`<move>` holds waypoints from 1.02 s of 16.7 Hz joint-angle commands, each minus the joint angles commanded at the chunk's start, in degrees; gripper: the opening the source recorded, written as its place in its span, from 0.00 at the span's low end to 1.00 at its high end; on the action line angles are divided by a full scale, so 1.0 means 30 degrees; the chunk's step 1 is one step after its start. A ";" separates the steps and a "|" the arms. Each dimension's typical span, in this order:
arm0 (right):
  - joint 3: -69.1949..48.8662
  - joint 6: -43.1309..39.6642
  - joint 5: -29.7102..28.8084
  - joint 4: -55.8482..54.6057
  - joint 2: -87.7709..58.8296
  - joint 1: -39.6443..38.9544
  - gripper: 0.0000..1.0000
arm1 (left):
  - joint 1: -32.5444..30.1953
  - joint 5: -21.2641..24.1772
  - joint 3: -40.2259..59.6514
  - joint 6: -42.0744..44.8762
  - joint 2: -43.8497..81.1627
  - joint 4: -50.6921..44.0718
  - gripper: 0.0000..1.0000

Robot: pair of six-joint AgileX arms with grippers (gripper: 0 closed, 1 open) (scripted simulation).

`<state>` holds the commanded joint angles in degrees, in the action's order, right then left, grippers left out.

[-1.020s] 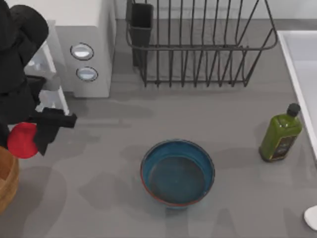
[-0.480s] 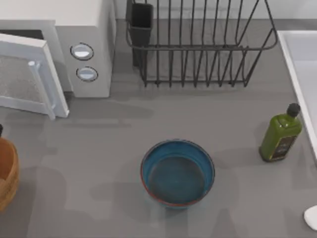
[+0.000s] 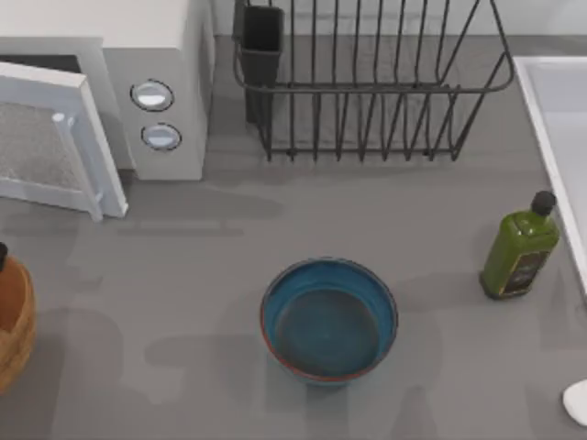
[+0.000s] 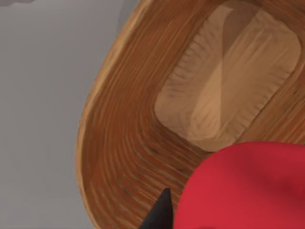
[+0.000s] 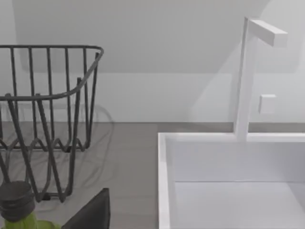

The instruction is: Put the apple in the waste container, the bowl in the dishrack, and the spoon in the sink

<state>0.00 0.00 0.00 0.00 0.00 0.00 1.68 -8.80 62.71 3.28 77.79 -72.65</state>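
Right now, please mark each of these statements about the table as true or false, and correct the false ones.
1. The bowl stands inside the dishrack. False: it sits on the table in front of the rack.
2. In the left wrist view, the apple is above the inside of the waste container. True.
3. The microwave has its door shut. False: the door is swung open.
4. The green bottle stands upright beside the sink. True.
5. The spoon lies in the bowl. False: it is at the table's right edge.
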 joint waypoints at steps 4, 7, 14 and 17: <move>0.0000 0.0000 0.0000 0.0000 0.0000 0.0000 1.00 | 0.0367 -0.0019 -0.2541 0.0397 0.0245 0.3225 0.00; 0.0000 0.0000 0.0000 0.0000 0.0000 0.0000 1.00 | 0.0608 -0.0002 -0.3478 0.0680 0.0527 0.4125 0.00; 0.0000 0.0000 0.0000 0.0000 0.0000 0.0000 1.00 | 0.0608 -0.0002 -0.3478 0.0680 0.0527 0.4125 0.30; 0.0000 0.0000 0.0000 0.0000 0.0000 0.0000 1.00 | 0.0608 -0.0002 -0.3478 0.0680 0.0527 0.4125 0.53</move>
<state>0.00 0.00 0.00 0.00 0.00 0.00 3.51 -8.81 52.28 5.32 79.37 -60.27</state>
